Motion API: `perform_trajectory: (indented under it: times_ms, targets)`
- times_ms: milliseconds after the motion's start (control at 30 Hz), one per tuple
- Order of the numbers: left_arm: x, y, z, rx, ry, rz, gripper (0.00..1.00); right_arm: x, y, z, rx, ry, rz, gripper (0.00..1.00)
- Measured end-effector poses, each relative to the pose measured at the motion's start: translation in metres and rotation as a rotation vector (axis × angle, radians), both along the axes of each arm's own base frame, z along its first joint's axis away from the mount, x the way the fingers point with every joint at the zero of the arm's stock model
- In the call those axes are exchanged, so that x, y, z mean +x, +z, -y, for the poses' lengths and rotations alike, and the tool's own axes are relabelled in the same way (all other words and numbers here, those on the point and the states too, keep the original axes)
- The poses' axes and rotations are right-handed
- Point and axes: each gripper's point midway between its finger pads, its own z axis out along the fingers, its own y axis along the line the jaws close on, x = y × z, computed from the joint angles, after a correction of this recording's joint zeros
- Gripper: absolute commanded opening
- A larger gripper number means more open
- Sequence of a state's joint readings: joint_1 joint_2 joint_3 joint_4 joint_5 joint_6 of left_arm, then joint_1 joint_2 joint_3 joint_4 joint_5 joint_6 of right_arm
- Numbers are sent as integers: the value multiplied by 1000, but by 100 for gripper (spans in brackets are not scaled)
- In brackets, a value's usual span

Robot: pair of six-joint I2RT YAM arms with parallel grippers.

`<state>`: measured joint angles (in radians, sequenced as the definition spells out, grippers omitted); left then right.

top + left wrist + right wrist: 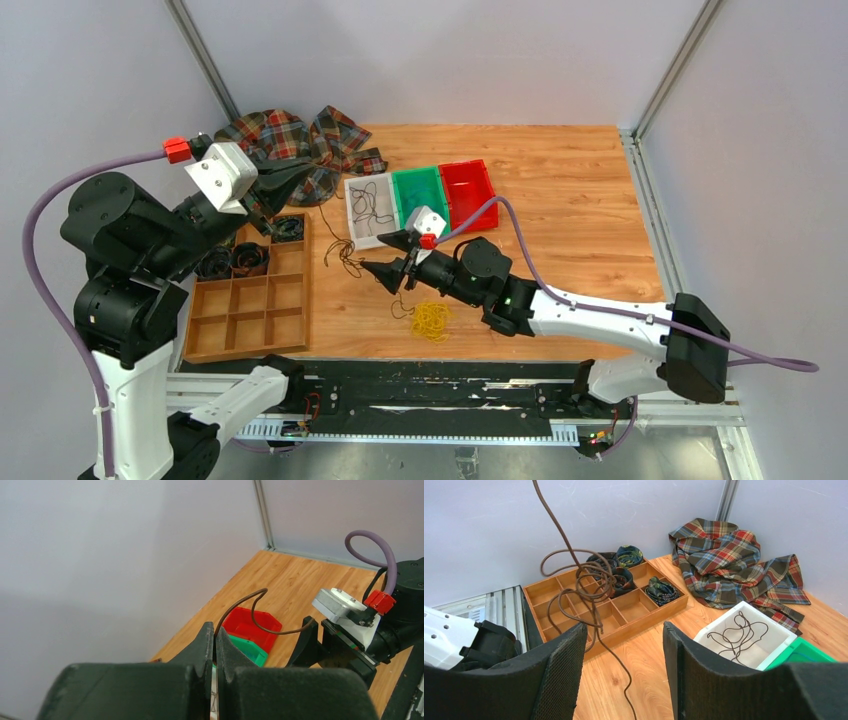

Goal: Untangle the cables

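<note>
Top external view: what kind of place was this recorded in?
Probably a lab robot cell, not a home or factory floor: a wooden tabletop boxed in by plain grey panels on metal posts, with two robot arms bolted at its near edge and sorting bins laid out.

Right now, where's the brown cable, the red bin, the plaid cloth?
brown cable [596,582]: right wrist view, tangled loops
red bin [468,190]: top view, bare floor
plaid cloth [285,135]: top view, middle folds
</note>
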<state>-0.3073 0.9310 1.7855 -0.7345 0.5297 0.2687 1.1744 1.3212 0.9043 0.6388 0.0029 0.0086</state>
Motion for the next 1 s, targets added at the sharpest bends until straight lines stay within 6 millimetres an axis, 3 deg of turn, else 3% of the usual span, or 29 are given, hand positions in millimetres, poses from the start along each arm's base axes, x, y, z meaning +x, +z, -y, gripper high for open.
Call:
perform_trajectory:
  times_ms: [167, 300, 367, 533, 667, 900, 1000]
  targets:
    - [0, 0, -1, 0, 4, 1, 1, -2, -8, -6, -21, 16, 0, 57]
    - [0, 1, -1, -1, 8, 2, 1, -3, -9, -16, -26, 26, -1, 51]
    - [-1, 1, -2, -2, 10, 4, 1, -3, -6, -20, -18, 22, 6, 42]
    - [-2, 0, -4, 1, 19, 11, 1, 3, 6, -23, 5, -14, 30, 3]
    - [1, -6, -7, 14, 44, 10, 0, 5, 15, -21, 23, -29, 38, 1]
    - [31, -50, -24, 98, 179, -39, 1, 6, 42, 0, 82, -77, 49, 0]
    - [47, -86, -35, 158, 257, -80, 1, 3, 63, 15, 126, -94, 61, 1]
